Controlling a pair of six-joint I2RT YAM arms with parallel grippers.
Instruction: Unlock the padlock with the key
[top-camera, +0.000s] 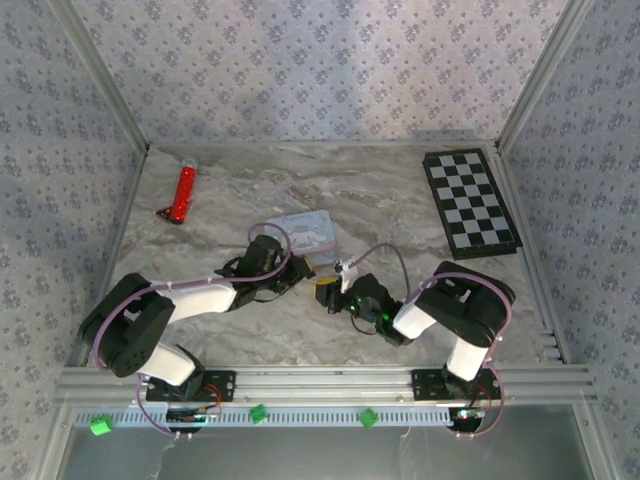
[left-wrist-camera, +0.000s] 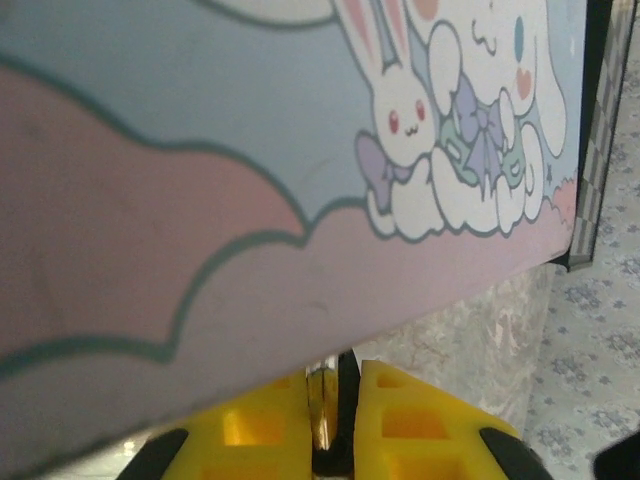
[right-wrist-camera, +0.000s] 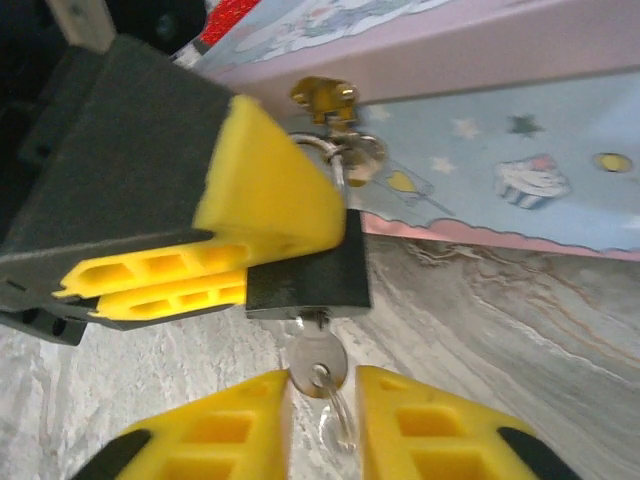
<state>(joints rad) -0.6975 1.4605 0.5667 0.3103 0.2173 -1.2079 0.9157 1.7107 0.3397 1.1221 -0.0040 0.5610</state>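
The small black padlock (right-wrist-camera: 320, 275) hangs at the side of the pastel cartoon tin (right-wrist-camera: 500, 150), its silvery shackle (right-wrist-camera: 340, 160) running up to the tin's brass hasp (right-wrist-camera: 322, 95). My left gripper (left-wrist-camera: 335, 375) is shut on the padlock (left-wrist-camera: 347, 400). Its yellow finger (right-wrist-camera: 270, 200) covers the padlock's left half in the right wrist view. The silver key (right-wrist-camera: 315, 352) sits in the keyhole under the body. My right gripper (right-wrist-camera: 322, 385) is narrowly open around the key's head, with a small gap on the right side. From above, both grippers (top-camera: 300, 268) (top-camera: 330, 292) meet by the tin (top-camera: 305, 232).
A thin key ring (right-wrist-camera: 340, 425) dangles from the key over the marble tabletop (right-wrist-camera: 520, 330). A red tube (top-camera: 183, 192) lies at the back left. A folded chessboard (top-camera: 468, 200) rests at the back right. Patterned walls enclose the table on three sides.
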